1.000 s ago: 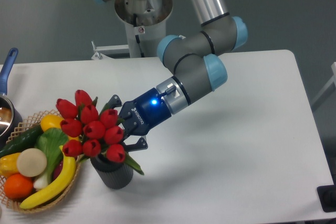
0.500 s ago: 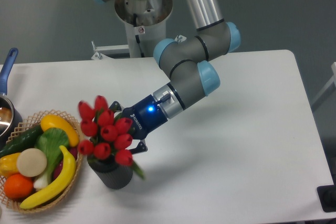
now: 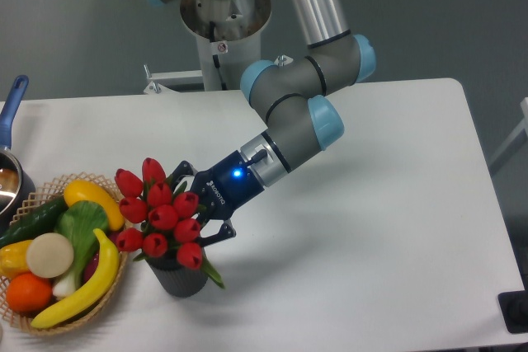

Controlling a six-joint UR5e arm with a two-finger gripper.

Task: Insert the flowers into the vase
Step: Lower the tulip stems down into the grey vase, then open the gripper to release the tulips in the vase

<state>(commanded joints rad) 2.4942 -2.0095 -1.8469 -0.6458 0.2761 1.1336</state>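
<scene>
The flowers (image 3: 159,217), a bunch of red tulip buds with green leaves, stand with their stems down in the vase (image 3: 178,277), a short dark grey cylinder at the front left of the table. The buds hide the vase's mouth. My gripper (image 3: 199,202) reaches in from the right at bud height, just above the vase. Its two black fingers are spread wide, one above and behind the bunch, the other (image 3: 217,234) low on its right side. They stand open around the bunch's right side, and I see no grip on the stems.
A wicker basket (image 3: 40,321) with banana, cucumber, orange and other produce sits right beside the vase on its left. A blue-handled metal pot (image 3: 8,177) is at the left edge. The arm's base column (image 3: 224,18) stands behind the table.
The bunch has swung from leaning left over the basket to more upright over the vase. The arm and gripper shifted down. The fingers opened wider.
</scene>
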